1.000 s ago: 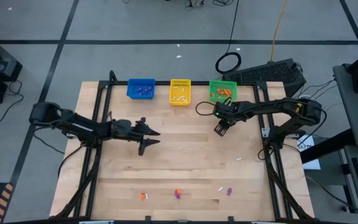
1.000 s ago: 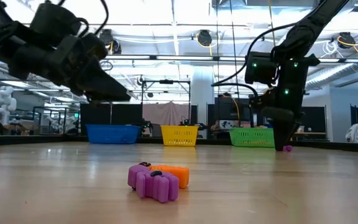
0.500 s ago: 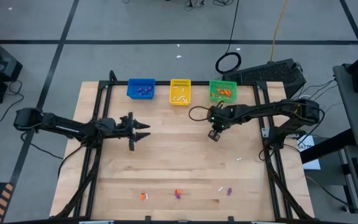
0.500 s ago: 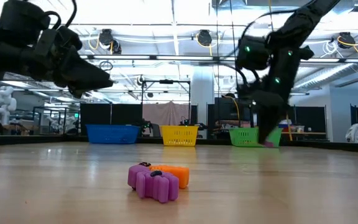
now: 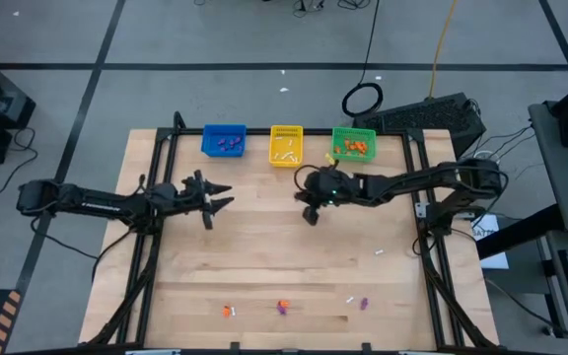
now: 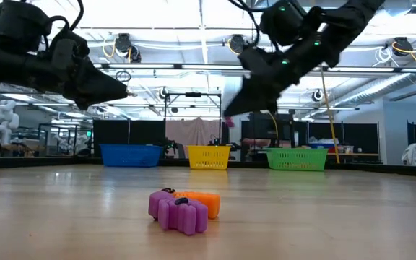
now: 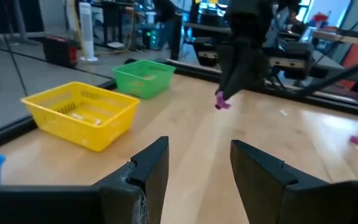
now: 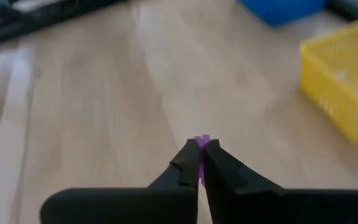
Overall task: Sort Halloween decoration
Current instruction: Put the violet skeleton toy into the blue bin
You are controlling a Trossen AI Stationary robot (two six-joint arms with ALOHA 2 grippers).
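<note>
The right gripper is pinched tight on a tiny purple plastic trinket, held well above the pale wooden table, in front of the yellow mesh basket. The blue mesh basket, which already holds purple pieces, lies to its far left, so the carry likely runs leftward and away, over bare board. The trinket is too small to tell its long axis. The left gripper, its fingers partly open and empty, hangs just in front of that blue basket and may crowd the approach. The green mesh basket sits at the far right. More small trinkets lie along the near edge.
</note>
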